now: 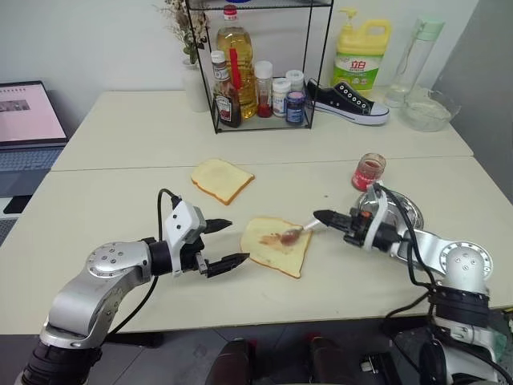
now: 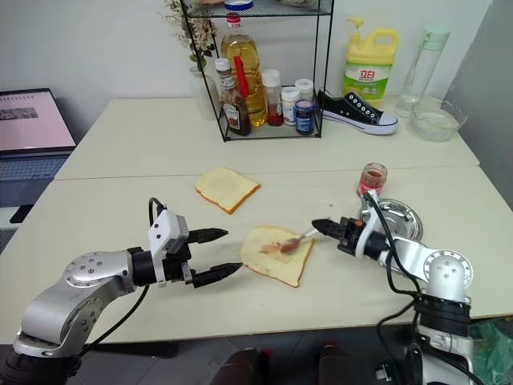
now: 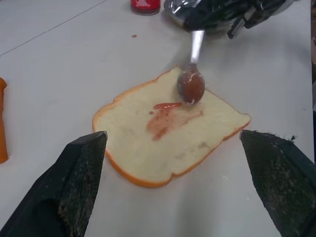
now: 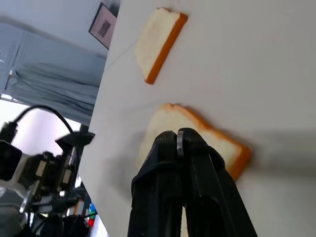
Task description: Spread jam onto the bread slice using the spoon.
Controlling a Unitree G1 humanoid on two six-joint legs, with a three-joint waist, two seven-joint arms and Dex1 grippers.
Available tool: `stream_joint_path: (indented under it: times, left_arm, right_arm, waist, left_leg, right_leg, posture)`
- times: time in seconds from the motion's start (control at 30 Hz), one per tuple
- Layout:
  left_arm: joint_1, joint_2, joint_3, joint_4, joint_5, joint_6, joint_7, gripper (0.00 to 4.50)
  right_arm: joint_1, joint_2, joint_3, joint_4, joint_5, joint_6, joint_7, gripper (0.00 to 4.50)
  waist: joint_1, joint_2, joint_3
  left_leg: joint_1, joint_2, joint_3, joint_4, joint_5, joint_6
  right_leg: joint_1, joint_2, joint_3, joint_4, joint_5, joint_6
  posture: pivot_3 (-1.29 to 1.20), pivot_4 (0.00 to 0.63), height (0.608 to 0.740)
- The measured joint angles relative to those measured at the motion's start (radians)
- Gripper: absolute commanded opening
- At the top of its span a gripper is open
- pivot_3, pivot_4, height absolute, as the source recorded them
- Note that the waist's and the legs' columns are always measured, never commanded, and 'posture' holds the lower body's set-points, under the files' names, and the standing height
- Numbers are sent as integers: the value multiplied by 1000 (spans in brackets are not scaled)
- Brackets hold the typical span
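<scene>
The yellow detergent jug [image 1: 361, 54] at the back of the tabletop [image 1: 144, 136] carries a green and white label with two large Chinese characters, 立白; the smaller print under them is too fine to read. The sauce bottle [image 1: 227, 98] in the wire rack [image 1: 260, 64] has a label whose wording cannot be made out, and the same goes for the small jars [image 1: 287, 95] beside it. The laptop screen [image 1: 28, 112] shows lines of text too small to read.
</scene>
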Motion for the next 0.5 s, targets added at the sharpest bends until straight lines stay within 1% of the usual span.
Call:
stream_joint_path:
  times: [0.1, 0.23, 0.33, 0.5]
  left_arm:
    - [-3, 0, -3, 0, 0, 1, 1, 4500]
    - [-3, 0, -4, 0, 0, 2, 1, 4500]
    - [-3, 0, -4, 0, 0, 2, 0, 4500]
    - [-3, 3, -4, 0, 0, 2, 0, 4500]
  right_arm:
    - [-57, 54, 26, 49, -27, -44, -4, 51]
    - [-78, 74, 68, 113, -97, -86, 14, 51]
    - [-75, 58, 89, 141, -145, -88, 37, 51]
    - [-50, 6, 77, 127, -154, -59, 68, 51]
  waist:
    - [0, 0, 0]
    - [5, 0, 0]
    - [5, 0, 0]
    - [4, 0, 0]
  left_leg:
    - [0, 0, 0, 0, 0, 0]
    - [0, -1, 0, 0, 0, 0]
    - [0, -1, 0, 0, 0, 0]
    - [0, -1, 0, 0, 0, 0]
  right_leg:
    - [0, 0, 0, 0, 0, 0]
    - [0, -1, 0, 0, 0, 0]
    - [0, -1, 0, 0, 0, 0]
    - [0, -1, 0, 0, 0, 0]
  posture:
    - [0, 150, 740]
    - [0, 150, 740]
    - [0, 150, 740]
    - [0, 150, 740]
